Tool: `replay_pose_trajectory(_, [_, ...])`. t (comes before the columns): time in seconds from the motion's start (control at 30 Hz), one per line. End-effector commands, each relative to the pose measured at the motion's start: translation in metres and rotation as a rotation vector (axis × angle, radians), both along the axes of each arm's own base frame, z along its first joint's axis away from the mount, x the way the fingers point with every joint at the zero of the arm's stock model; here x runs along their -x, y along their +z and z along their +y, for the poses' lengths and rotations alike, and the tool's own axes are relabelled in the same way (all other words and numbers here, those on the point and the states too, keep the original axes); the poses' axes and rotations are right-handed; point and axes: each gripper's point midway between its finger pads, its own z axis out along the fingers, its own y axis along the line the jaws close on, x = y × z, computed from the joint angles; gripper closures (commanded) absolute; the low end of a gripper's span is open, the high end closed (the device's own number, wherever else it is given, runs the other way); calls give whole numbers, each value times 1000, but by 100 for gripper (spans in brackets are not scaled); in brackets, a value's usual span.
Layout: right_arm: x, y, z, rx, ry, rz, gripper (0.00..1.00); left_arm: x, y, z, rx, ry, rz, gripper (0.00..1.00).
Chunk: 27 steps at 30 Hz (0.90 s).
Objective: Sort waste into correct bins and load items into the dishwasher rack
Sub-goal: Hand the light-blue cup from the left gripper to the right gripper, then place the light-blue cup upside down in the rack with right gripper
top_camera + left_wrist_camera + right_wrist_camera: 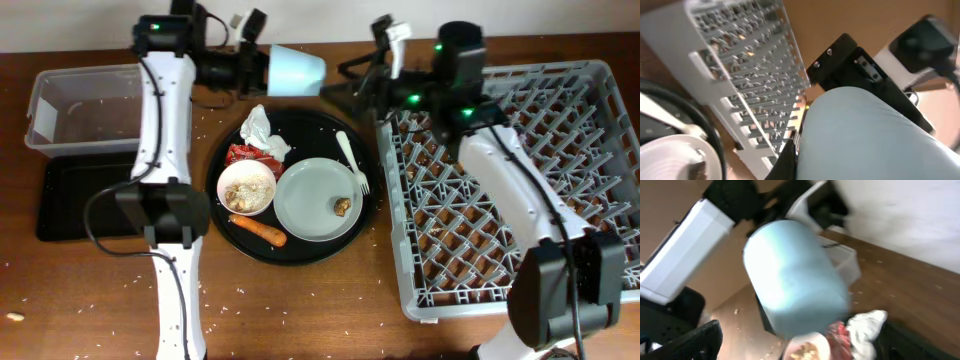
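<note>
My left claw is clamped on the cup, holding it on its side, up off the worktop near the back. The cup's long axis runs straight across, from my left claw toward my right claw. That one faces the cup's free end from just beside it, fingers spread wide and holding nothing. The rack lies beyond, on my right arm's side. I judge a handover comes next, the right fingers closing across that axis.

Brown wooden table against a plain, seemingly white wall.
</note>
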Motion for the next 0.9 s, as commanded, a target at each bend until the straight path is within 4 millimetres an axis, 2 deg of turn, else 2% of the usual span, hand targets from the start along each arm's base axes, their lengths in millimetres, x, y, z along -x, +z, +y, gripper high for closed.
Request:
replay_pose_trajectory(0.0, [14, 13, 20, -26, 66, -15, 2, 14, 14, -24, 43, -58, -24, 99])
replay_pose_trajectory(0.1, [18, 12, 26, -25, 81, -13, 9, 22, 19, -38, 70, -92, -20, 99])
replay_pose_trajectory(0.23, [18, 12, 25, -26, 80, -13, 41, 23, 18, -41, 69, -97, -19, 99])
replay_pose_trajectory(0.3, [18, 13, 25, -26, 80, -14, 49, 23, 18, -41, 69, -97, -20, 98])
replay_pose_trajectory(0.43, [13, 13, 16, -29, 67, -13, 55, 23, 18, -41, 68, -97, -20, 68])
replay_pose_trajectory(0.53, [1, 14, -12, -40, 24, 9, 55, 20, 18, -35, 68, -85, -20, 55])
replay_pose_trajectory(0.67, [-18, 10, -57, -40, -74, 43, 55, 13, 18, -22, 68, -55, -22, 52])
replay_pose_trajectory(0.73, [-33, -5, -86, -26, -197, 148, 55, 8, 18, -12, 64, -34, -29, 48])
replay_pose_trajectory(0.8, [-37, -16, -108, -12, -288, 248, 55, 0, 5, -1, -14, -3, -53, 47])
replay_pose_trajectory(0.87, [-36, -26, -127, 24, -389, 328, 55, -9, -18, 12, -156, 32, -72, 47])
